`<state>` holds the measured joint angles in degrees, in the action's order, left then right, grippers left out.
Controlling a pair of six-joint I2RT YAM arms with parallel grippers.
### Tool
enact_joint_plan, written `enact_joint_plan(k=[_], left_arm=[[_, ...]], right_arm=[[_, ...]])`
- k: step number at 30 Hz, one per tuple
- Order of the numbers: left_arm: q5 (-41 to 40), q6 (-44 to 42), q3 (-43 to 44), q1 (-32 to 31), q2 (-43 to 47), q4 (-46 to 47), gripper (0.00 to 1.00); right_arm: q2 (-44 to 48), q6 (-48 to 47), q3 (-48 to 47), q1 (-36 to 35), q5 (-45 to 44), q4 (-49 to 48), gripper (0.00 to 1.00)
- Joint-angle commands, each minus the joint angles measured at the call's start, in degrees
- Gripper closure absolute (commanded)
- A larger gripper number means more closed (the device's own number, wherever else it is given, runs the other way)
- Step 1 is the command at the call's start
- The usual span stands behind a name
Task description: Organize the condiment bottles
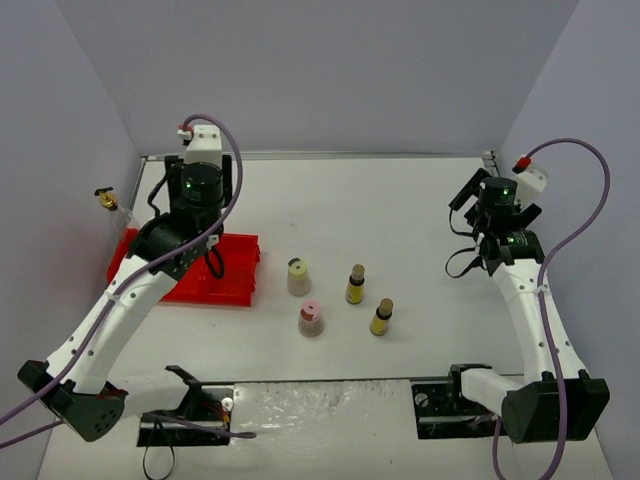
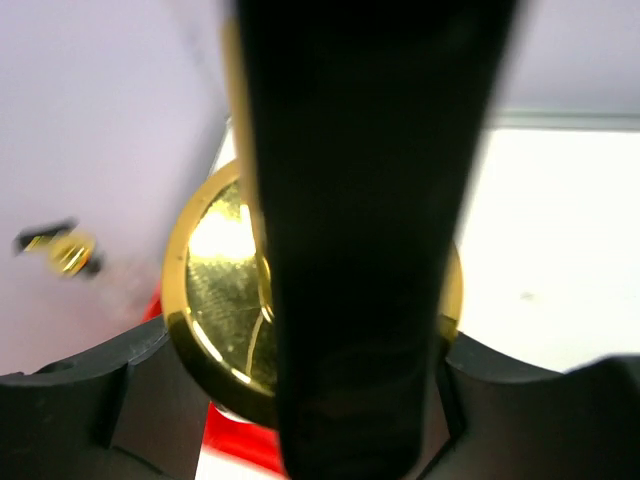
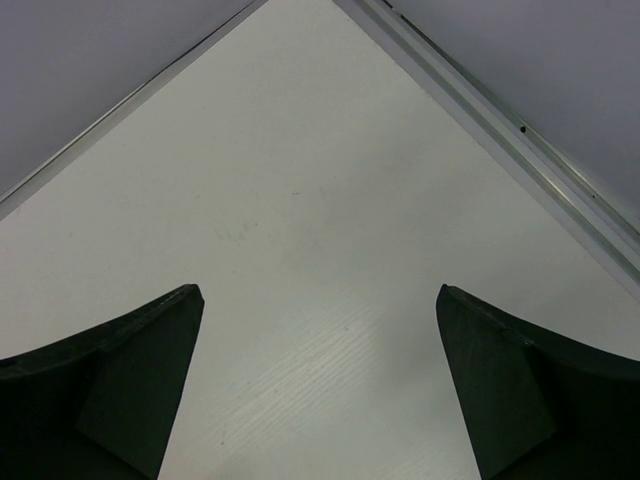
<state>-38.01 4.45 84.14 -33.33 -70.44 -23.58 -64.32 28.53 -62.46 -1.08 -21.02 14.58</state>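
My left gripper (image 1: 192, 200) hangs over the red tray's far end. In the left wrist view it (image 2: 312, 385) is shut on a tall bottle's gold cap (image 2: 215, 300), whose dark spout fills the middle of the frame. The second gold-spouted clear bottle (image 1: 107, 200) stands by the left wall and also shows in the left wrist view (image 2: 62, 250). A beige yellow-capped bottle (image 1: 298, 275), a beige pink-capped bottle (image 1: 311, 319) and two tiny yellow brown-capped bottles (image 1: 355, 285) (image 1: 381, 317) stand mid-table. My right gripper (image 1: 492, 205) (image 3: 318, 292) is open and empty over bare table at the far right.
The red compartment tray (image 1: 232, 270) lies at the left, partly under my left arm; a strip of it shows in the left wrist view (image 2: 232, 442). Walls close the table at the back and both sides. Black mounts sit at the near edge.
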Motion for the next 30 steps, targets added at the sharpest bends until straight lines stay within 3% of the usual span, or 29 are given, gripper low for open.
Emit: enact_joint_plan(k=[1,12,17,21,30], left_arm=[[-11.19,6.08,-4.57,2.47,9.51,-0.85,1.00],[-17.12,14.53,-14.24,10.49,18.94,-8.08,1.00],[-17.82,16.68,-18.51,14.25,20.64,-5.78,1.00],[-15.73,17.65,-21.63,19.84,21.02,-2.42,1.00],[-2.94,19.66,-25.65,36.66,19.94,3.97,1.00]], right_arm=[[-0.37,-0.58,2.25,0.38,3.70,-6.13,0.00],[-0.37,-0.58,4.89,0.20,11.43,-9.90,0.00],[-0.24,-0.47,5.47,0.20,13.29,-10.71,0.00],[-0.24,-0.31,6.09,0.20,14.07,-11.43,0.00],[0.22,-0.47,6.56,-0.34,14.98,-11.61,0.00]])
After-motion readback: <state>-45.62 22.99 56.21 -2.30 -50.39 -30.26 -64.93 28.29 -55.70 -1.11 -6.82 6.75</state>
